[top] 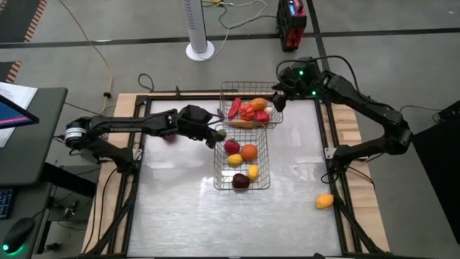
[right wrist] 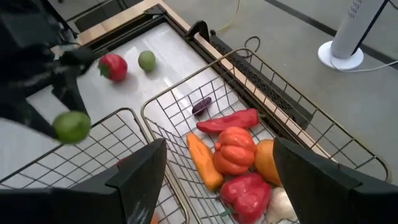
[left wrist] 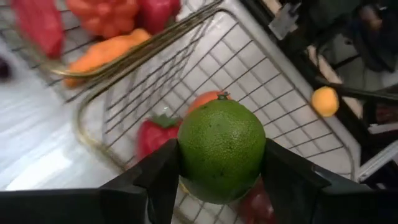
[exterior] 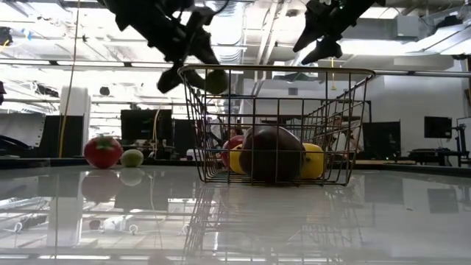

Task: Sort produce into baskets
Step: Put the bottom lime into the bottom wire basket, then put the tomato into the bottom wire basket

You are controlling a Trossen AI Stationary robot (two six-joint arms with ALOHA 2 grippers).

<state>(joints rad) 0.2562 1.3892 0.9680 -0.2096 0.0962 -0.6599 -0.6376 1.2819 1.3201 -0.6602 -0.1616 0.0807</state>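
— Two silver wire-mesh baskets (top: 241,144) are seen set end to end in the middle of the glossy tabletop (top: 180,208), and most of the toy produce has already been placed in them. How is it divided?

— The far silver wire-mesh basket (right wrist: 249,93) is filled with vegetables: an orange carrot (right wrist: 203,160), a long red pepper (right wrist: 227,121), a ribbed orange-red pumpkin (right wrist: 235,150), a red bell pepper (right wrist: 247,191) and a small dark purple piece (right wrist: 201,105). In the near silver wire-mesh basket (top: 242,160), fruits are held: a red strawberry-like piece (top: 232,147), an orange (top: 249,152), two yellow pieces (top: 244,165) and a dark purple plum-like fruit (exterior: 274,153).

— And what is in hand now?

— A round green lime (left wrist: 221,149) is pinched between the fingers of the left gripper (left wrist: 221,163), which is held above the near basket's far left corner; the lime is judged to be about to be dropped in. The right gripper (right wrist: 217,180) is held over the far basket with its fingers spread and nothing between them.

— What is left, then?

— Three pieces are counted outside the baskets: a red tomato-like fruit (exterior: 102,151) and a small pale green fruit (exterior: 132,157), lying side by side on the tabletop left of the baskets, and a yellow-orange fruit (top: 325,201) lying just inside the tabletop's right edge. The task is judged to be well past halfway.
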